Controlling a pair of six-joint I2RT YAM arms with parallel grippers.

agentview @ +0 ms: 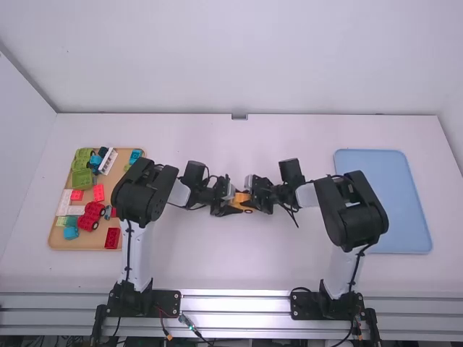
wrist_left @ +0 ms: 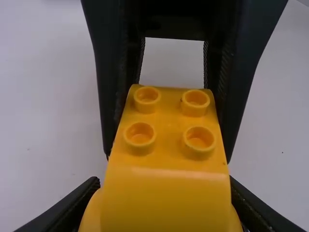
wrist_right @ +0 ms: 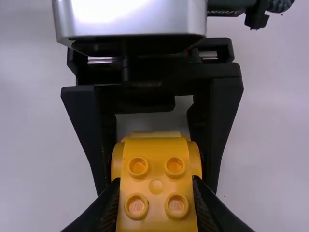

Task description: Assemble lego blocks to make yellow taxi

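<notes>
From where I stand, two robot arms meet over the middle of a white counter (agentview: 239, 271), one yellow piece (agentview: 241, 202) between them. The left gripper (agentview: 231, 205) is closed on it from the left side, and the right gripper (agentview: 255, 197) is closed on it from the right, so both hold the piece at once. In the left wrist view, the piece has four round studs (wrist_left: 140, 135) on a flat part, with a smooth, curved surface next to them; a black finger presses each side. In the right wrist view, four studs stand on the piece's flat face, and rounded yellow edges bulge out behind it on both sides. At the counter's left is a tan tray (agentview: 61, 243) of mixed blocks: green blocks (agentview: 82, 178) toward its far left, a red piece with wheels (agentview: 90, 215) nearer the front, a red block (agentview: 113, 238) by the near right corner, a white piece (agentview: 108, 161) toward the far side, and a small blue block (agentview: 135, 155) near the far right corner. The left arm passes over part of this tray's right side. At the counter's right lies a pale blue tray (agentview: 412, 210), its left side partly covered by the right arm.
</notes>
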